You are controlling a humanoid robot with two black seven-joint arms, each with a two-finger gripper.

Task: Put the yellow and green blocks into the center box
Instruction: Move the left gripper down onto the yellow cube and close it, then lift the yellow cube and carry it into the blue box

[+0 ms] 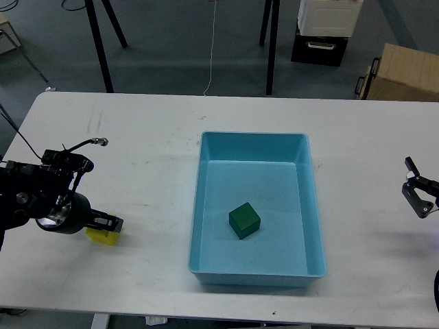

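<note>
The yellow block (pixel 101 236) lies on the white table (pixel 151 157) at the front left, mostly covered by my left gripper (pixel 106 224). The gripper is low over the block's top. Its dark fingers cannot be told apart, so I cannot tell whether it holds the block. The green block (pixel 244 220) lies tilted on the floor of the light blue center box (pixel 255 141). My right gripper (pixel 418 188) is at the far right edge, above the table, with its two fingers apart and empty.
Beyond the table's far edge stand black stand legs (pixel 103 48), a cardboard box (pixel 401 74) and a white-and-black case (pixel 322 31) on the floor. A thin cable (pixel 86 143) sticks up from my left arm.
</note>
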